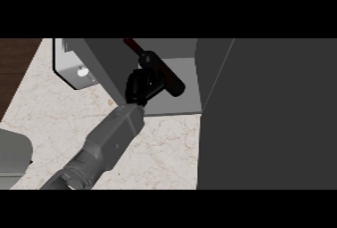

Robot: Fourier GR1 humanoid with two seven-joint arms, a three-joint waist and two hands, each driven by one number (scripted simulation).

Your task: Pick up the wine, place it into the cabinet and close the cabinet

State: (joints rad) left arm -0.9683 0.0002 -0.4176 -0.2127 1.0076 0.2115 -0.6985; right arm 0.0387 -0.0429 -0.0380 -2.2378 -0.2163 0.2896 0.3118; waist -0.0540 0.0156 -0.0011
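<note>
A pale marble counter (pixel 164 151) with faint brown veining fills the lower left, a strip of dark wood floor (pixel 14 67) runs along its upper left edge, a small grey box with a white round knob (pixel 82 71) sits near the top, and a rounded grey shape (pixel 13 153) shows at the left border.

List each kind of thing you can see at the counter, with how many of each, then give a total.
Wine bottle: 1
Cabinet: 1
Robot hand: 1
Grey box with a white knob: 1
Total: 4
</note>
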